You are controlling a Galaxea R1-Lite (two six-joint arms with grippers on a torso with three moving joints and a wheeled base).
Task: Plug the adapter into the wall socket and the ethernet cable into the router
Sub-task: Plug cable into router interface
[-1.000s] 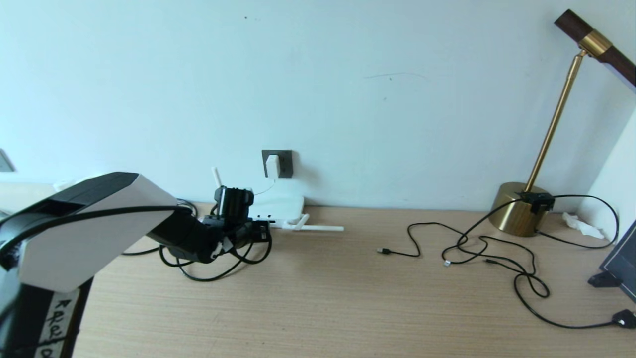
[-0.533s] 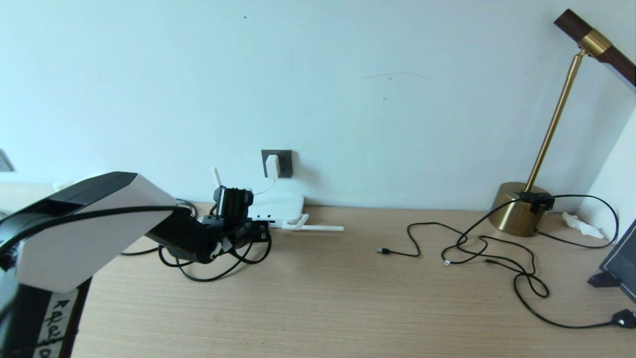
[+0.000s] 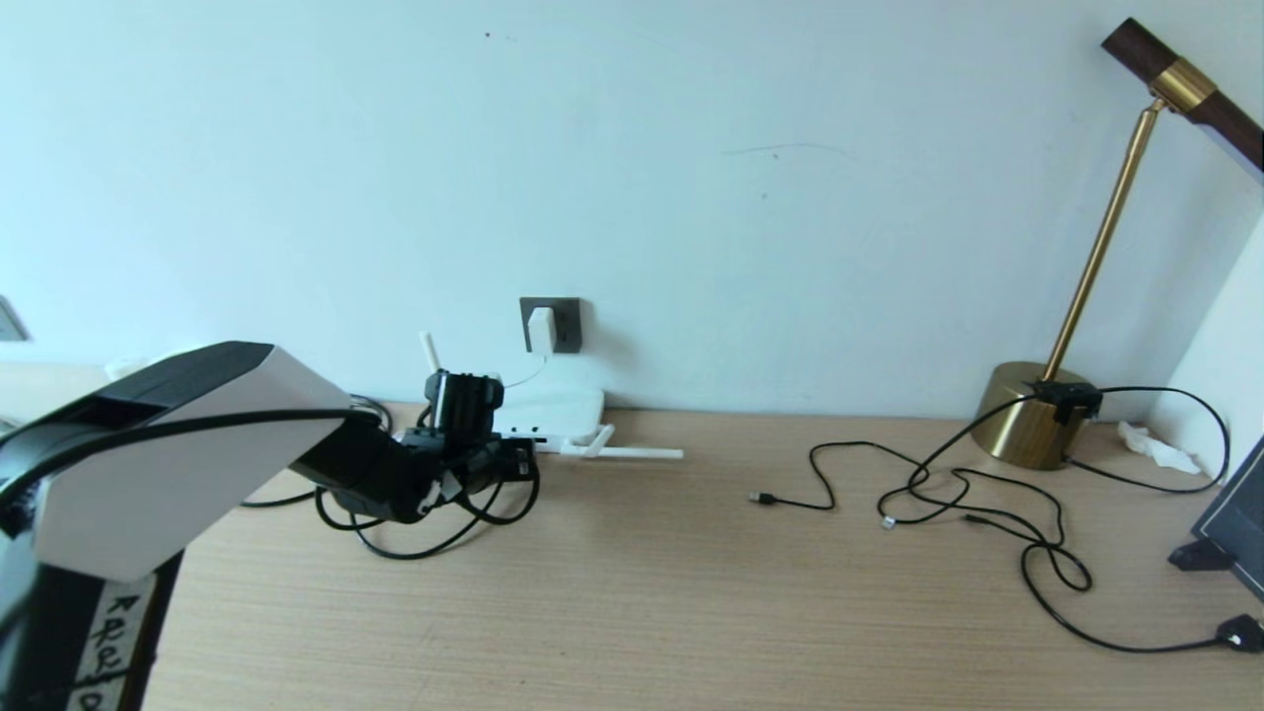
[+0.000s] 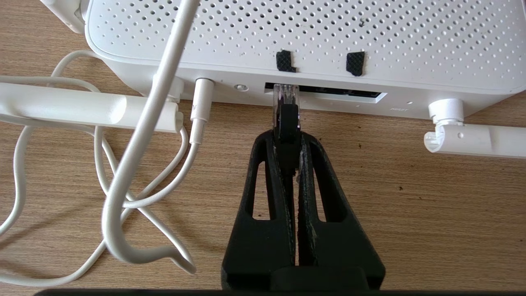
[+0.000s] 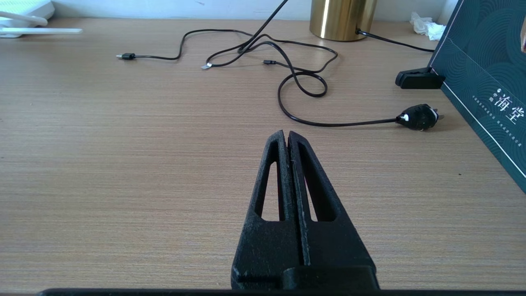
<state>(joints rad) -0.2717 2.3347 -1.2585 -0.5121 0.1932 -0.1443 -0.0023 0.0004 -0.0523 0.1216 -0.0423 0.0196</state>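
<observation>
The white adapter (image 3: 540, 329) sits plugged into the dark-grey wall socket (image 3: 566, 326) above the desk. Below it lies the flat white router (image 3: 558, 407) (image 4: 287, 37). My left gripper (image 3: 515, 460) (image 4: 287, 137) is shut on the black plug of the ethernet cable (image 4: 287, 120). The plug's clear tip stands in the left end of the router's port row (image 4: 341, 93). The rest of the cable loops on the desk (image 3: 400, 556) under my left arm. My right gripper (image 5: 286, 133) is shut on nothing, low over bare desk, and is out of the head view.
The adapter's thin white cord (image 4: 135, 164) coils beside the router, two of whose antennas (image 4: 82, 109) (image 4: 472, 139) lie flat on the desk. At the right are thin black cables (image 3: 987, 513), a brass lamp base (image 3: 1027, 425), a black mains plug (image 5: 419, 117) and a dark box (image 5: 485, 82).
</observation>
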